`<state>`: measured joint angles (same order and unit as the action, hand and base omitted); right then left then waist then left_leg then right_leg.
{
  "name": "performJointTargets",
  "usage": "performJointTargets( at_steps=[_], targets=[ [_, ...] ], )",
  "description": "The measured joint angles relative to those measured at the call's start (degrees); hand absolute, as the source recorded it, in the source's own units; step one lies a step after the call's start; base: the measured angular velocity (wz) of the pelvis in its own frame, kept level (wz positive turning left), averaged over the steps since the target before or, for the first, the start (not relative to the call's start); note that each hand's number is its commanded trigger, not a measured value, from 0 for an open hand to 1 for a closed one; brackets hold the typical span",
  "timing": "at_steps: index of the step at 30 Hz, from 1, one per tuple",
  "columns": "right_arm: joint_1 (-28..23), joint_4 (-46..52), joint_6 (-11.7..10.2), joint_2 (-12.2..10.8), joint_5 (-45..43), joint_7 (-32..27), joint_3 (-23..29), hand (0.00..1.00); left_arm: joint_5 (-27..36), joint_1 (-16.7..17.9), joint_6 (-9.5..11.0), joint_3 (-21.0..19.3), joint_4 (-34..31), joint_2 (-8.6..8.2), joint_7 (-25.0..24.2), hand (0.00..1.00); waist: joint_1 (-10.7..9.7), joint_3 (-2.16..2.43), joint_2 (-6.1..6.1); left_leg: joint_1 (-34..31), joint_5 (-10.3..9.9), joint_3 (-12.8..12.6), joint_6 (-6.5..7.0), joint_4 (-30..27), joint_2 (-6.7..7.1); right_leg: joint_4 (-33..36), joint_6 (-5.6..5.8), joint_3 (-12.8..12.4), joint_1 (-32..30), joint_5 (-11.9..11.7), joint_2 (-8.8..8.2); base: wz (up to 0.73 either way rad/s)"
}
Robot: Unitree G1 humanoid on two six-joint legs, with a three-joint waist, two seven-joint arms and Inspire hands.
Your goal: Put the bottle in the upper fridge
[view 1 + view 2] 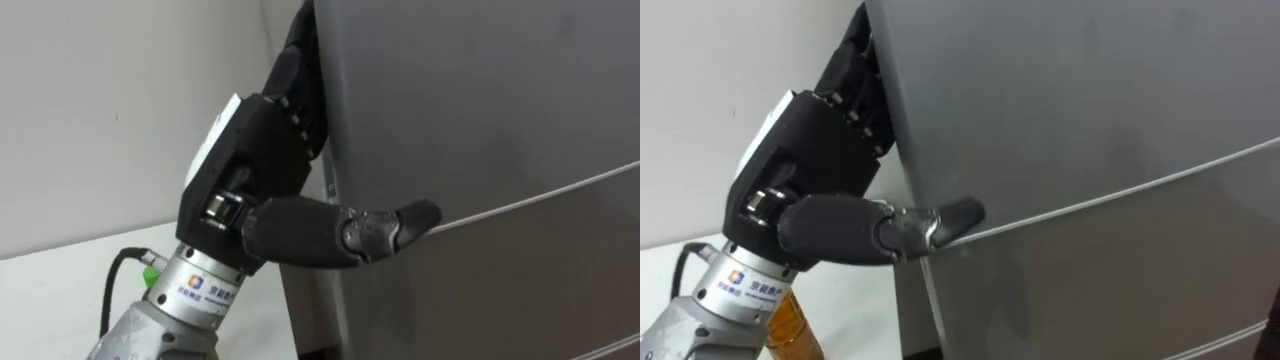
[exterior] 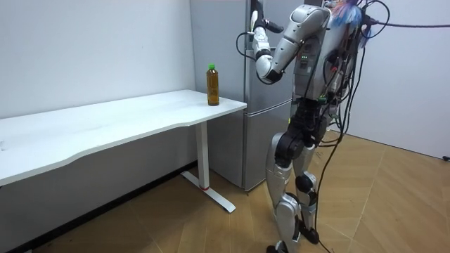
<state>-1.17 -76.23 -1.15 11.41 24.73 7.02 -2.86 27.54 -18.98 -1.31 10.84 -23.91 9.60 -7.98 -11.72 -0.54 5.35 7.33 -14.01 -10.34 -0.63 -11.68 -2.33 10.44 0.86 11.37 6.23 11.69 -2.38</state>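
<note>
Opening the upper door.
Left hand (image 1: 250,150) is hooked around the door (image 1: 480,120) edge; slow outward pull is looking best; bottle (image 2: 212,86) is waiting below the hand.

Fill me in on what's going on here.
The robot stands at the grey fridge with its left hand on the left edge of the upper door, which looks shut. The bottle stands on the white table beside the fridge, not yet picked up.
</note>
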Motion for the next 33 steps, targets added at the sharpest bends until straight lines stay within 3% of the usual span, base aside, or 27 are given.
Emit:
performJointTargets(
  at_steps=[10, 11, 12, 15, 16, 17, 28, 31, 33],
  targets=[
    [0.05, 0.46, 1.24, 0.03, 1.32, -0.04, -0.94, 0.00, 2.09, 0.02, -0.01, 2.11, 0.61, -0.08, -1.24, 0.00, -0.10, -0.37, -0.36, -0.19, 0.00, 0.18, 0.00, 0.07, 0.17, -0.87, 0.29, 0.54, 0.69, -0.27, -0.02, 0.02],
    [0.00, 0.67, 1.26, 0.08, 2.16, -0.07, -1.65, 0.00, 2.14, 0.02, 0.11, 2.56, 0.60, -0.01, -1.24, 0.13, -0.17, -0.42, -0.42, -0.43, 0.00, 0.19, 0.00, 0.06, 0.16, -0.87, 0.29, 0.92, 0.62, -0.27, -0.05, 0.09],
    [0.02, 0.71, 1.26, 0.11, 2.33, -0.07, -1.93, 0.00, 2.14, 0.01, 0.13, 2.82, 0.61, -0.01, -1.26, 0.43, -0.23, -0.43, -0.44, -0.58, 0.00, 0.23, 0.00, 0.06, 0.16, -0.86, 0.29, 1.08, 0.56, -0.28, -0.06, 0.13],
    [0.42, 0.72, 1.25, 0.23, 2.51, -0.03, -3.26, 0.00, 2.14, 0.01, 0.58, 3.65, 1.01, -0.10, -1.48, 0.74, -0.26, -0.59, -0.67, -0.79, 0.00, 0.90, 0.00, 0.05, 0.16, -0.75, 0.30, 1.44, 0.55, -0.28, -0.07, 0.10],
    [0.53, 0.69, 1.26, 0.25, 2.49, -0.03, -3.54, 0.00, 2.19, 0.01, 0.91, 3.71, 1.41, -0.26, -1.49, 0.97, -0.26, -0.64, -0.75, -0.78, 0.00, 1.02, 0.00, 0.05, 0.16, -0.76, 0.30, 1.49, 0.66, -0.28, -0.07, 0.09],
    [0.59, 0.70, 1.26, 0.30, 2.49, -0.03, -3.87, 0.00, 2.29, 0.01, 1.39, 3.46, 2.16, -0.71, -1.48, 1.00, -0.21, -0.68, -0.81, -0.78, 0.00, 1.12, 0.00, 0.05, 0.17, -0.76, 0.30, 1.54, 0.72, -0.28, -0.08, 0.08],
    [1.05, 0.68, 1.40, 0.59, 2.52, 0.10, -5.51, 0.00, 3.00, 0.21, 1.76, 4.45, 6.77, -3.95, -1.25, 0.99, -0.26, -0.55, -0.64, -0.82, 0.00, 1.11, 0.00, -0.05, 0.17, -0.72, 0.31, 1.49, 1.15, -0.31, -0.07, 0.01],
    [1.17, 0.67, 1.76, 0.61, 2.53, 0.08, -5.55, 0.00, 3.54, 0.20, 1.64, 4.45, 7.46, -4.77, -0.88, 0.72, -0.25, -0.55, -0.64, -0.78, 0.00, 1.12, 0.01, -0.07, 0.17, -0.68, 0.30, 1.51, 1.26, -0.31, -0.08, 0.00],
    [1.16, 0.66, 1.91, 0.64, 2.56, 0.06, -5.54, 0.00, 3.98, 0.20, 1.64, 4.45, 7.70, -5.10, -0.64, 0.65, -0.26, -0.56, -0.66, -0.76, 0.00, 1.12, 0.01, -0.07, 0.17, -0.68, 0.30, 1.51, 1.31, -0.31, -0.07, 0.00]
  ],
)
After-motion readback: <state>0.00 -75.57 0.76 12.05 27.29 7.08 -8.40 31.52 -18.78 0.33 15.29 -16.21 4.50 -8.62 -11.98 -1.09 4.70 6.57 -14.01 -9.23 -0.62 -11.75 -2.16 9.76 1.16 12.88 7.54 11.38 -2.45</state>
